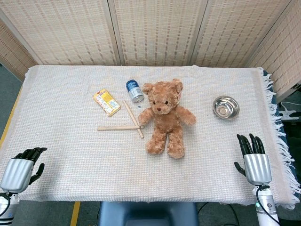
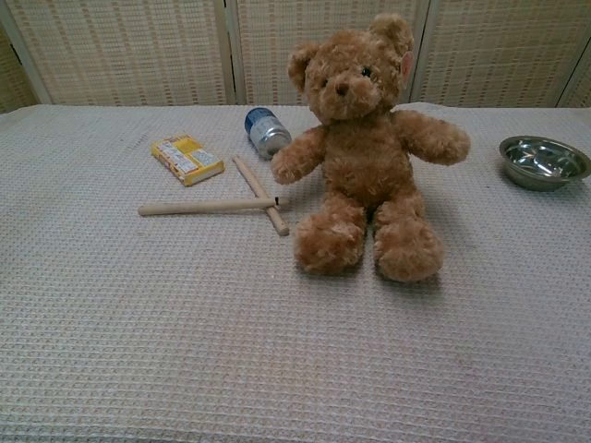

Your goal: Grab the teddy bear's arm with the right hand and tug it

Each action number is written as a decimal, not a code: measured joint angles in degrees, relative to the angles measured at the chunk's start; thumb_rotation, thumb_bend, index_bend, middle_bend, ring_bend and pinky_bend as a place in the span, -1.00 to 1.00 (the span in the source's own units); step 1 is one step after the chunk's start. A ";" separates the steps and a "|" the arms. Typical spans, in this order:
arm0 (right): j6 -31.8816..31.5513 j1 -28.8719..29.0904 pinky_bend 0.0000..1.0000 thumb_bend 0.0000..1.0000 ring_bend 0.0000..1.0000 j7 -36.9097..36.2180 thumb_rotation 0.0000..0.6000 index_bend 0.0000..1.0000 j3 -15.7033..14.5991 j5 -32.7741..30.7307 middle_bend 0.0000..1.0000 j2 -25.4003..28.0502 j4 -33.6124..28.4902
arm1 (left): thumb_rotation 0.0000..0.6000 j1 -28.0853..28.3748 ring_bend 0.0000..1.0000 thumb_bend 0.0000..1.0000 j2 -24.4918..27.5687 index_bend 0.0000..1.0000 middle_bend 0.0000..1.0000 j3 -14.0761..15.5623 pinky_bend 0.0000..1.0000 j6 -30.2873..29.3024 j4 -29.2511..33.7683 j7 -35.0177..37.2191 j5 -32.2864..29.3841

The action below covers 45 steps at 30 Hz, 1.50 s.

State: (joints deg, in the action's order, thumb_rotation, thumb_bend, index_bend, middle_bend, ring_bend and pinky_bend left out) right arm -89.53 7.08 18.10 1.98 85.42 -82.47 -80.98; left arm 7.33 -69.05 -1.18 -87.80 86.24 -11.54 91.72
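A brown teddy bear [image 1: 164, 117] [image 2: 364, 148] sits upright in the middle of the table, its arms spread to either side. Its arm toward my right side [image 1: 188, 115] [image 2: 432, 137] sticks out free. My right hand [image 1: 254, 157] hovers at the table's near right edge, fingers extended and apart, holding nothing, well away from the bear. Over at the near left edge is my left hand [image 1: 21, 168], fingers slightly curled and empty. Neither hand appears in the chest view.
A steel bowl [image 1: 225, 107] [image 2: 544, 161] stands right of the bear. Left of it lie a blue can [image 1: 134, 90] [image 2: 267, 132], a yellow box [image 1: 106, 101] [image 2: 187, 158] and two wooden sticks [image 1: 123, 123] [image 2: 222, 205]. A white woven cloth [image 1: 70, 141] covers the table.
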 measured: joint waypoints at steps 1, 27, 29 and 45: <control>-0.15 -0.03 -0.83 -0.88 -1.00 -0.36 1.00 -1.00 -0.02 0.37 -0.77 -0.04 0.29 | 1.00 0.01 -0.33 -0.12 0.01 -0.47 -0.36 -0.01 0.10 0.03 0.12 -0.14 -0.03; 0.00 8.19 -0.55 -0.88 -1.00 0.63 1.00 -0.79 7.33 5.42 -0.76 -12.09 12.44 | 1.00 0.58 -0.32 -0.12 -0.13 -0.47 -0.33 0.62 0.10 0.12 -0.31 0.95 2.07; 1.91 10.58 -0.55 -0.88 -1.00 0.77 1.00 -0.79 8.22 5.20 -0.76 -13.92 14.61 | 1.00 0.74 -0.32 -0.12 -0.14 -0.47 -0.33 0.69 0.10 0.77 -0.32 0.81 1.86; 7.96 22.11 -0.55 -0.88 -1.00 -5.90 1.00 -0.56 11.46 3.75 -0.73 -27.37 36.53 | 1.00 0.49 -0.31 -0.12 0.09 -0.47 -0.33 1.03 0.10 0.12 0.01 0.79 2.49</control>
State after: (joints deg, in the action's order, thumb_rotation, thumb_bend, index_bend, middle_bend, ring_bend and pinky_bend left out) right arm -81.56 29.20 12.19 13.44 89.16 -109.84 -44.45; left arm 7.82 -68.96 -0.16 -87.67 86.25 -10.74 94.21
